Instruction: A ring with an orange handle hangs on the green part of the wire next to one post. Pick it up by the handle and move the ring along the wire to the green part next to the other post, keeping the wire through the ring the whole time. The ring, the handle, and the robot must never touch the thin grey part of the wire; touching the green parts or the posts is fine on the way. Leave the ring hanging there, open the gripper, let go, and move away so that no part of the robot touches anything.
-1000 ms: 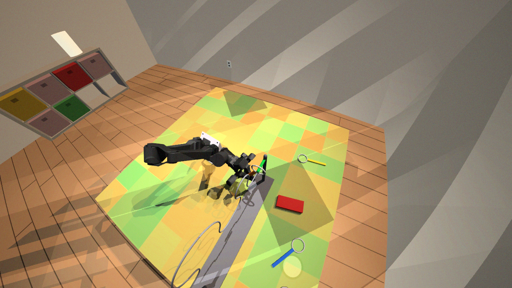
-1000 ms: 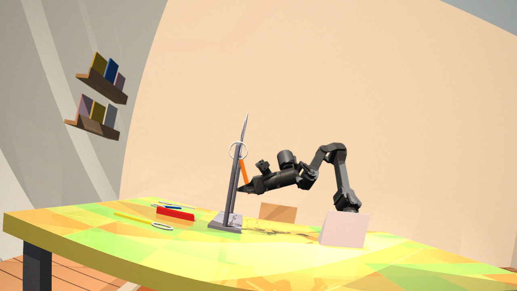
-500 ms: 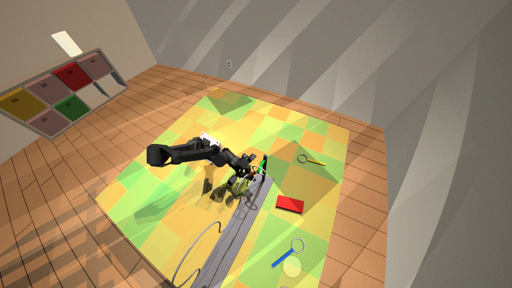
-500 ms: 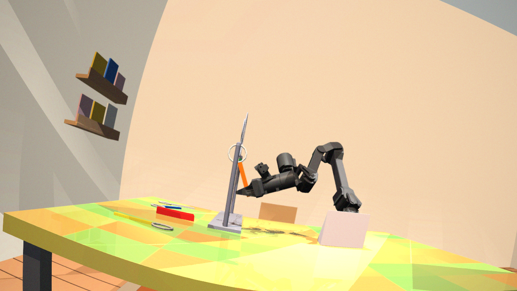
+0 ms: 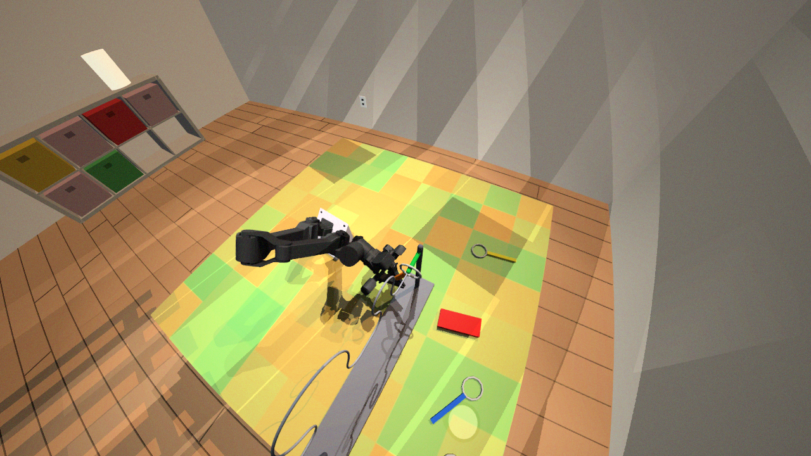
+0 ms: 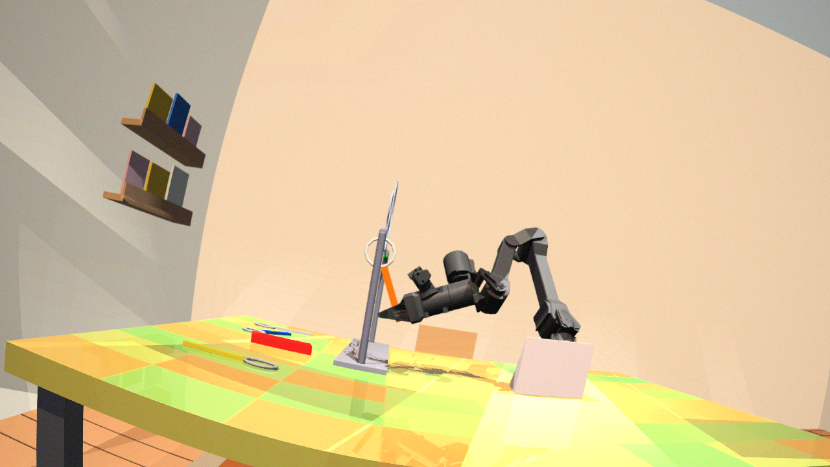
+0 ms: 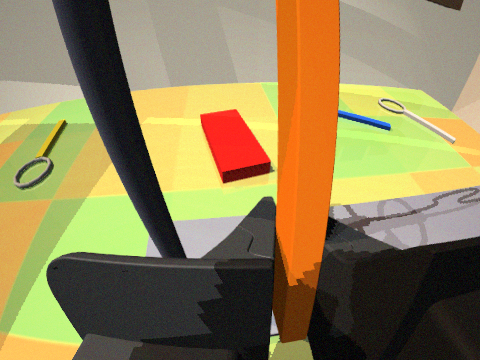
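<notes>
My gripper [image 5: 401, 282] [image 6: 388, 314] [image 7: 275, 206] is shut on the orange handle [image 5: 400, 277] [image 6: 390, 286] [image 7: 307, 150] near its lower end. The handle rises from the fingers, slightly tilted, to the pale ring [image 6: 365, 251] [image 5: 420, 274]. The ring appears to be around the wire at the inner end of the green part [image 5: 416, 260] [image 6: 386, 255], close to the dark post [image 5: 418, 266] [image 6: 371, 296] [image 7: 115, 115]. Whether it touches the wire is unclear. The grey wire [image 5: 301, 392] [image 6: 391, 209] curves away from there. The ring is out of the wrist view.
The grey base [image 5: 362, 396] runs below the wire. Beyond it lie a red block [image 5: 459, 322] [image 6: 281, 342] [image 7: 235, 145], a yellow-handled ring [image 5: 502, 256] [image 6: 214, 350] [image 7: 51, 140] and a blue-handled ring [image 5: 448, 408]. A white-handled ring [image 7: 430, 126] lies farther off.
</notes>
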`<state>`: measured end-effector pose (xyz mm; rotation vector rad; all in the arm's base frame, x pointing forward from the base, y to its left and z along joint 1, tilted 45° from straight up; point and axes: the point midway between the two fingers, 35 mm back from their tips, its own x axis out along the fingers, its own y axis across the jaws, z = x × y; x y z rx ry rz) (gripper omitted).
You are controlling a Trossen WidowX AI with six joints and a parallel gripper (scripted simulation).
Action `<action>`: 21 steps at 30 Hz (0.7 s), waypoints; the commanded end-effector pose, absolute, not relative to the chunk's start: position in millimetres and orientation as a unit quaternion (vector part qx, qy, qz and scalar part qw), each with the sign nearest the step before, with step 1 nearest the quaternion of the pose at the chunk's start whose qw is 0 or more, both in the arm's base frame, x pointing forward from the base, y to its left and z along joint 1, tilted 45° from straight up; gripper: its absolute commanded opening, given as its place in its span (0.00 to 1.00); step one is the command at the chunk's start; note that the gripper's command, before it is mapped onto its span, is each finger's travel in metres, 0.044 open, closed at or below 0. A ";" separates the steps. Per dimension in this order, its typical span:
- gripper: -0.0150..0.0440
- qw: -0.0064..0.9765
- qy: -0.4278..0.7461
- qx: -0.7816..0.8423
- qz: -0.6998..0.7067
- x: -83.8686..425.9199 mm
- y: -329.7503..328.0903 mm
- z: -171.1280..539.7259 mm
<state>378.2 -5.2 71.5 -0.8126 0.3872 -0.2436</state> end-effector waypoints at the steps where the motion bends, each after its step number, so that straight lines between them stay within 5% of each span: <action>1: 0.00 0.892 0.188 -0.394 -0.115 377.9 -5.1 69.9; 14: 0.00 0.892 0.188 -0.394 -0.115 377.9 -5.1 69.9; 21: 0.31 0.893 0.187 -0.392 -0.117 378.2 -5.2 70.8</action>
